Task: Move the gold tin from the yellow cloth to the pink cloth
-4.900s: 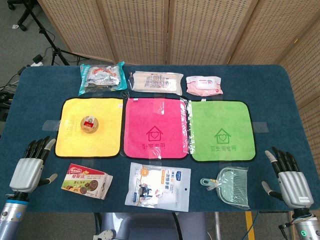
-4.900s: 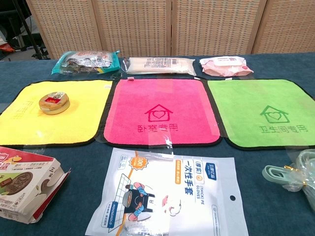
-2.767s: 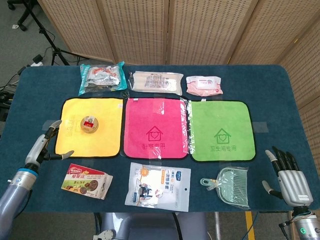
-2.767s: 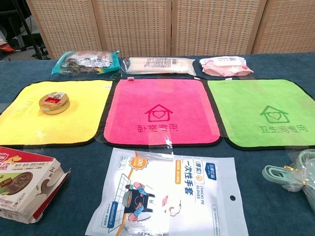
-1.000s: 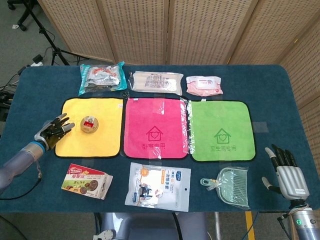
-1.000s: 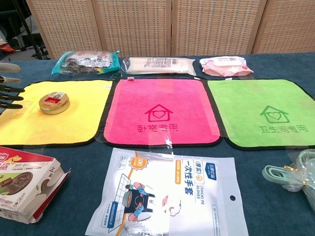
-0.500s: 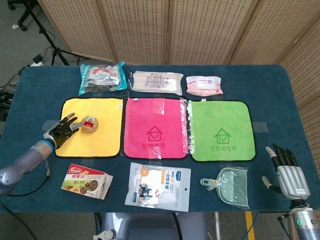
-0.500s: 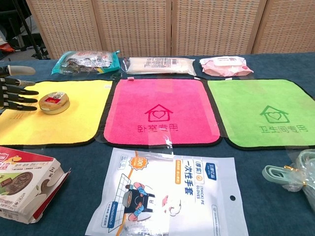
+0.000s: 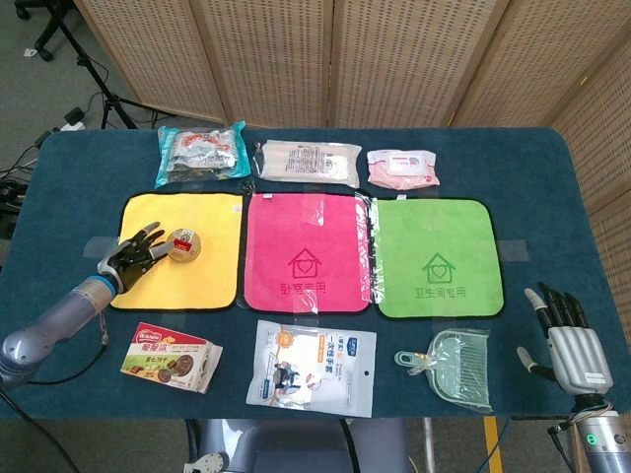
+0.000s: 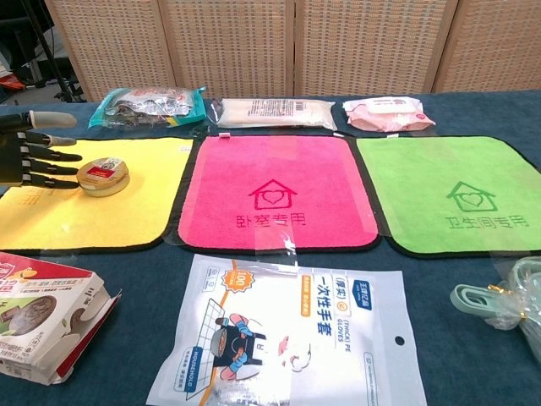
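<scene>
The round gold tin [image 9: 183, 245] [image 10: 103, 176] lies on the yellow cloth [image 9: 212, 278] [image 10: 110, 216], near its middle. My left hand [image 9: 136, 255] [image 10: 32, 156] reaches in from the left, fingers stretched out and spread, and their tips touch the tin's left side without enclosing it. The pink cloth [image 9: 308, 251] [image 10: 270, 190] lies directly right of the yellow one and has nothing on it. My right hand [image 9: 570, 343] rests at the table's near right corner, fingers apart and holding nothing; it does not show in the chest view.
A green cloth [image 9: 434, 258] lies right of the pink one. Three packets [image 9: 307, 161] line the back edge. Along the front are a biscuit box [image 9: 170, 357], a glove pack [image 9: 314, 367] and a wrapped dustpan [image 9: 455, 368].
My left hand has slid further right over the yellow cloth until its fingertips met the tin, and the tin has shifted slightly to the right. The right hand has stayed put.
</scene>
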